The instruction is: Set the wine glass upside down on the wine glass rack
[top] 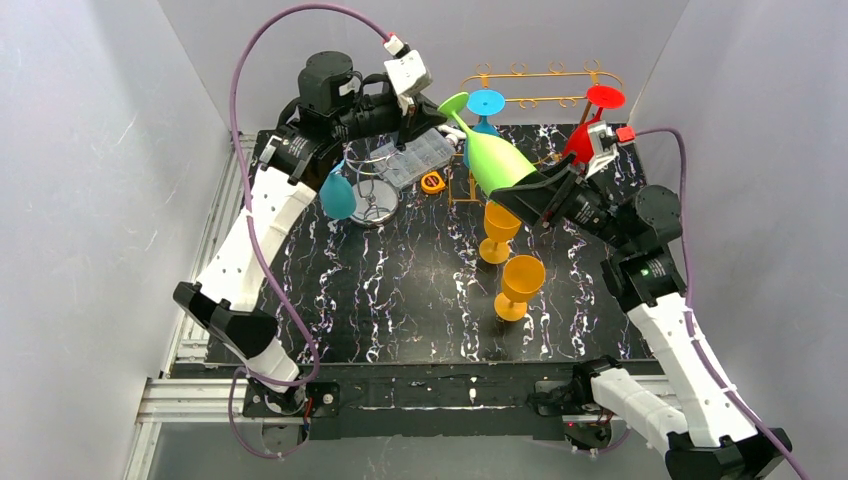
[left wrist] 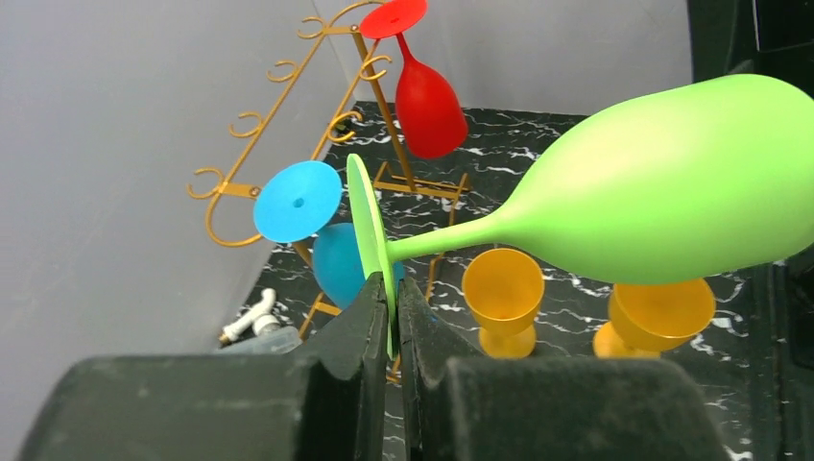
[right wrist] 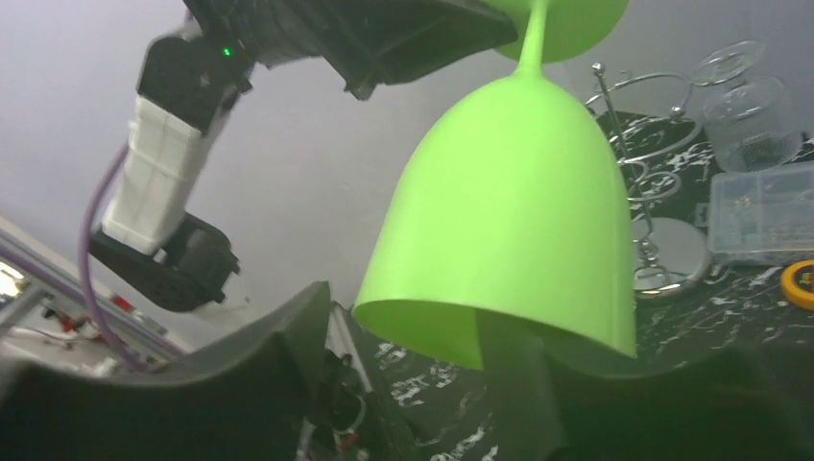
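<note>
The left claw [left wrist: 394,288] is pressed together on the edge of the round foot of the green wine glass [left wrist: 672,192]. The thin disc stands on edge between its two black fingers [left wrist: 350,327]. From that pinch the stem runs away from the claw and off to its right, and the bowl hangs aslant in the air above the table [top: 400,300], touching nothing below.

The right claw [top: 530,190] sits at the bowl's mouth and is spread. In its wrist view one finger reaches up inside the bowl while the other stands just outside the rim with a sliver of gap, so it is not squeezing the glass.

Just beyond the left claw, past the green foot, stands the gold wire rack [left wrist: 240,182], with a blue glass [left wrist: 298,202] and a red glass [left wrist: 427,106] hanging upside down from it. Two orange goblets [left wrist: 502,293] stand upright on the table below the held bowl, near the right claw
</note>
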